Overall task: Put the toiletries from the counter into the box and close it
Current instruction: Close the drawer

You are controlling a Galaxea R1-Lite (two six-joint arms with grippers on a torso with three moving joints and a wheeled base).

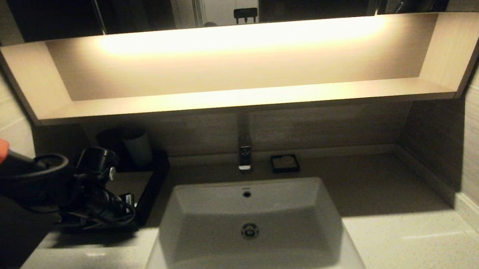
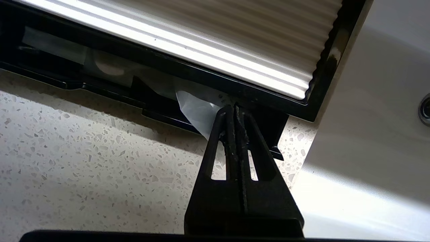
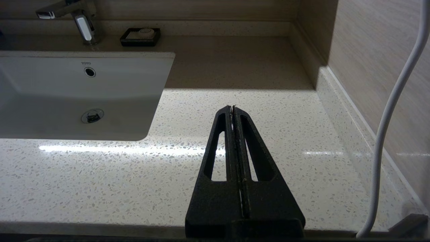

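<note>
The black box (image 1: 154,186) with a pale ribbed top panel (image 2: 218,40) stands on the speckled counter (image 1: 404,237), left of the basin. Its shallow black drawer (image 2: 100,90) is slid out a little. Clear-wrapped toiletries (image 2: 107,65) lie inside it, and a white wrapper corner (image 2: 195,107) sticks out over the drawer's front. My left gripper (image 2: 235,107) is shut, with its tips over the drawer's inside at that wrapper; it also shows in the head view (image 1: 120,207). My right gripper (image 3: 232,107) is shut and empty over bare counter right of the basin.
The white basin (image 1: 247,220) is sunk in the middle of the counter, with a faucet (image 1: 244,153) behind it. A small black square dish (image 1: 284,163) sits by the faucet. A pale cup (image 1: 138,148) stands behind the box. A white cable (image 3: 386,134) hangs by the right wall.
</note>
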